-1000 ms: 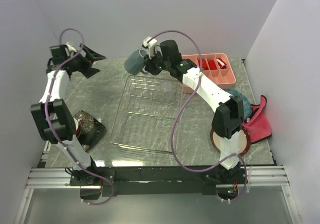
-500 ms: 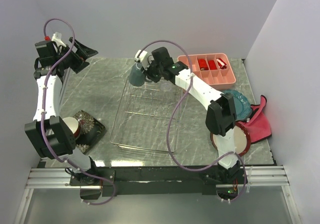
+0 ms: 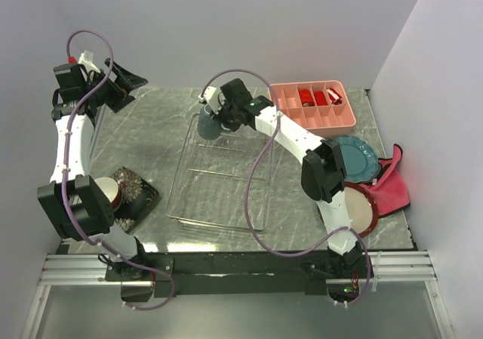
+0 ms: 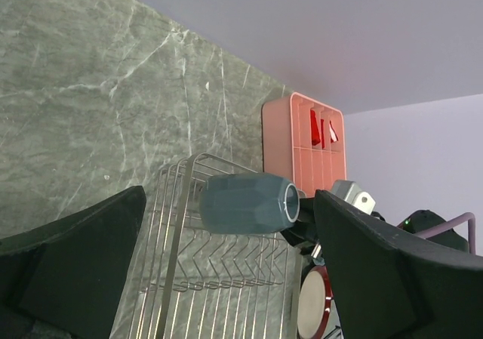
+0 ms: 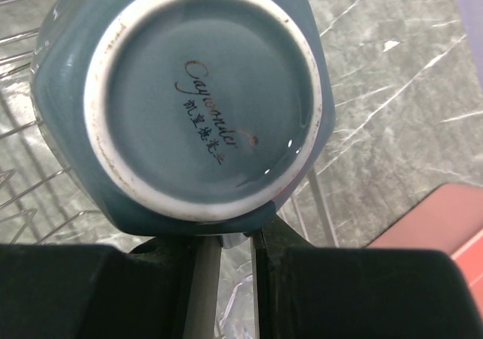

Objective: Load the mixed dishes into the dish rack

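Early stage. The rack (image 3: 216, 221) looks empty apart from a clear glass in its far part and what the right arm is bringing. Right gripper (image 3: 219, 116) is clamped on the mug (image 3: 207, 124), which is tipped on its side over the rack's far-left corner. The right wrist view shows the mug's base facing the camera with rack wire behind it. Can't tell if the mug touches the wire yet, so I don't count it as loaded.

Left gripper (image 3: 130, 88) is raised at the far left, well apart from the rack. Its jaws are spread wide and hold nothing.

Left to load, all outside the rack:
- floral plate (image 3: 142, 197), near left of the rack, with a bowl (image 3: 108, 191) on it
- teal plate (image 3: 361, 154), right of the rack
- red-rimmed plate (image 3: 365, 211), near right, partly under the right arm

Glass already in the rack.

My estimate: second dish going in, the rest undone.
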